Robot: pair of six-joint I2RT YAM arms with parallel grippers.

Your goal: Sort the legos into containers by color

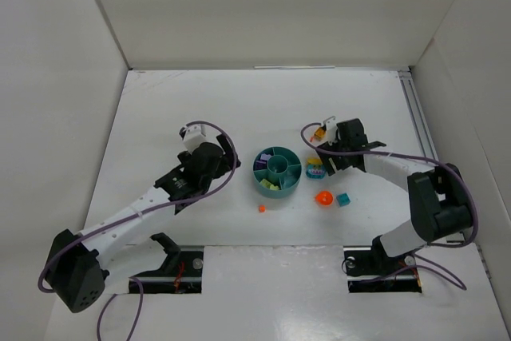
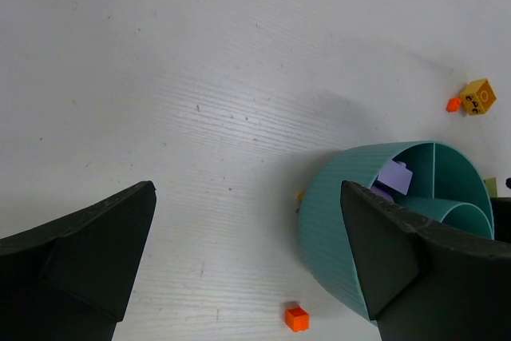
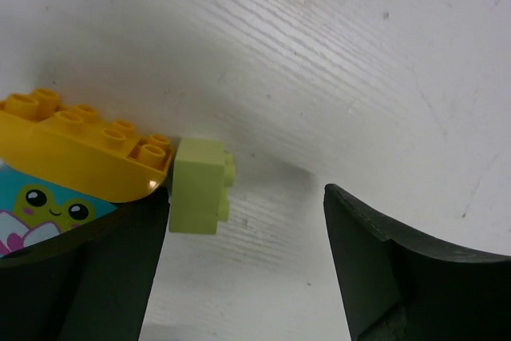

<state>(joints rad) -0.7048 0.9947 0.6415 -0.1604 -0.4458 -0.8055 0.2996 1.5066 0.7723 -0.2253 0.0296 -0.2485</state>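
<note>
Left gripper (image 1: pixel 230 159) has its jaws wide apart, holding nothing, over bare table (image 1: pixel 184 93). The dish (image 1: pixel 278 170) sits just outside the finger (image 2: pixel 399 261) on the right of the left wrist view; can't tell if the wall touches it. A purple brick (image 2: pixel 395 177) lies in a wedge section just past that fingertip. A small orange brick (image 2: pixel 296 318) lies on the table between the jaws, nearer the dish-side finger and apart from both. A yellow cube (image 2: pixel 477 97) lies well beyond the dish. Right gripper (image 1: pixel 323 161) also has its jaws apart, clamped on nothing, just beside the dish. A yellow-green brick (image 3: pixel 198 185) sits between them, right at the finger (image 3: pixel 104 277) on the left of the right wrist view and well clear of the other. A yellow brick (image 3: pixel 80 145) lies on a frog brick (image 3: pixel 40 213) outside that same finger, its end meeting the yellow-green brick. A teal brick (image 1: pixel 343 199) and an orange round piece (image 1: pixel 323 198) lie near, toward the arm bases.
</note>
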